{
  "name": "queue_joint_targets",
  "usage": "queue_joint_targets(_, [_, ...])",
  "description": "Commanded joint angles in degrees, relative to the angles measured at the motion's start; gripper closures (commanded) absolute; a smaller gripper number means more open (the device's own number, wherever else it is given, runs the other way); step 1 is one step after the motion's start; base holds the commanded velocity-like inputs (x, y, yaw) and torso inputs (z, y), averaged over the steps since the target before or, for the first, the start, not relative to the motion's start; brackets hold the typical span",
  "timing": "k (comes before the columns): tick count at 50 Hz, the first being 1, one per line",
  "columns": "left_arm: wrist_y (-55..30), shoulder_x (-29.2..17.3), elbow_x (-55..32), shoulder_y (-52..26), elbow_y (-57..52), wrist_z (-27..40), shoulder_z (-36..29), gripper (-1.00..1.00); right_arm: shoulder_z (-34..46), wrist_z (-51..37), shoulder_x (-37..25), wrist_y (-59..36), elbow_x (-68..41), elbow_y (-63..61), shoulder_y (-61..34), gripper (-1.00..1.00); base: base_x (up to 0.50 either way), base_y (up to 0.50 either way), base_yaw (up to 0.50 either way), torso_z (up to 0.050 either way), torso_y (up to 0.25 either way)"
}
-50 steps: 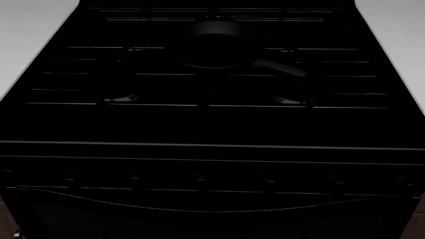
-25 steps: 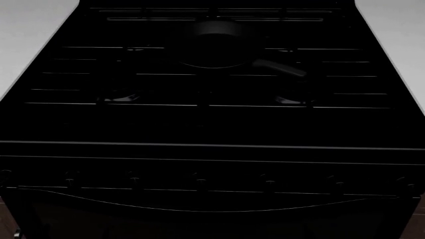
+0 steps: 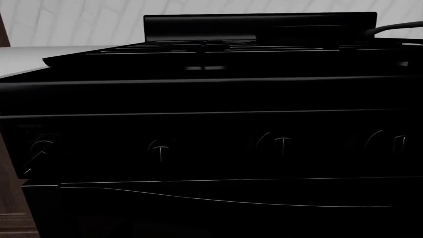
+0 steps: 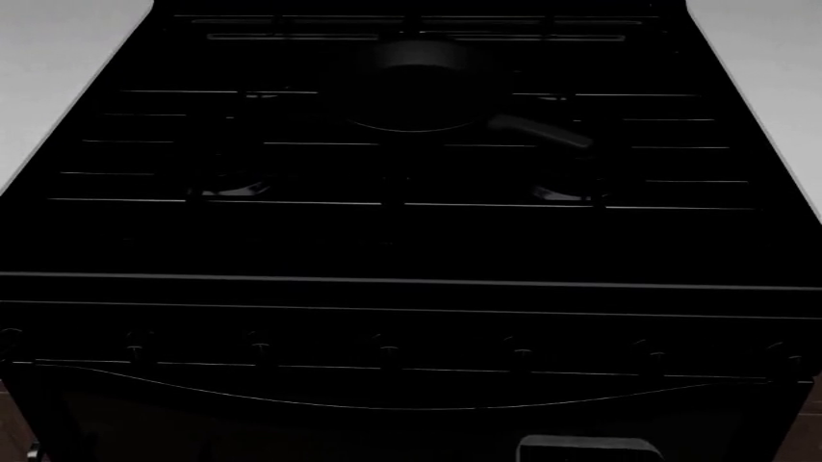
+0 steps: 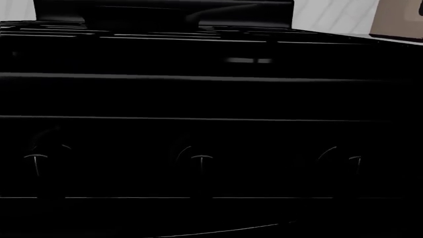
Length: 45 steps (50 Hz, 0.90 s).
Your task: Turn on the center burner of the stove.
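Note:
The stove (image 4: 411, 241) is a wide all-black gas range that fills the head view, with thin grate bars (image 4: 385, 202) on top. A row of small black knobs (image 4: 389, 351) runs along its front above the curved oven handle (image 4: 385, 397). A dark pan (image 4: 418, 91) sits on the middle rear of the grates, handle pointing right. The left wrist view faces the stove's front and its knobs (image 3: 160, 150). The right wrist view faces other knobs (image 5: 200, 161). A grey part of my right arm (image 4: 572, 449) pokes in at the head view's bottom edge. No jaws show.
Light grey countertops flank the stove at left (image 4: 52, 58) and right (image 4: 771, 58). Brown wooden cabinet shows beside the stove in the left wrist view (image 3: 10, 198). A tan block (image 5: 399, 20) stands at the back in the right wrist view.
A grey part of my right arm has come into the head view at the bottom edge, right of centre. The stove, pan and knobs are as before.

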<state>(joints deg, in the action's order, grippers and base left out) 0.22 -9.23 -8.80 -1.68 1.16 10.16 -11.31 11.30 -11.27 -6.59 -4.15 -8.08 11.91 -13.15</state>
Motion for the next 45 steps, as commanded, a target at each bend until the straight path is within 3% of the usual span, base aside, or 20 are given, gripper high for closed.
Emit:
queue_joint_targets(1, [0.33,-0.35,-0.24,0.12,-0.23,0.47,-0.37,-1.00,1.52,-0.90,0.54,1.96,1.61,7.60,-4.86,-1.00,0.00,0.00,0.00,0.000,0.000])
queue_joint_targets(12, [0.39,-0.60,-0.27,-0.12,0.25,0.77,-0.96,-1.00,2.55,-0.12,1.94,7.77,1.60,19.55,-9.98,-1.00,0.00,0.00,0.00,0.000,0.000])
queue_joint_targets(15, [0.45,-0.66,-0.48,-0.29,0.44,0.86,-0.91,-1.00,2.67,-0.44,1.37,3.67,1.15,15.58,-10.18,-1.00,0.00,0.00,0.00,0.000,0.000])
queue_joint_targets(26, [0.50,-1.01,0.08,-0.26,0.27,1.48,-1.65,-1.00,2.77,-0.58,1.68,7.18,0.65,21.37,-13.67,-1.00,0.00,0.00,0.00,0.000,0.000])
queue_joint_targets(38, [0.39,-1.30,-0.09,-0.33,0.20,1.80,-2.16,-1.00,3.53,-0.10,2.86,12.28,0.44,32.18,-18.25,-1.00,0.00,0.00,0.00,0.000,0.000])
queue_joint_targets(45, [0.54,-1.38,-0.66,-0.52,0.57,1.78,-2.20,-1.00,3.43,1.44,4.27,18.66,-0.41,44.92,-23.22,-1.00,0.00,0.00,0.00,0.000,0.000])
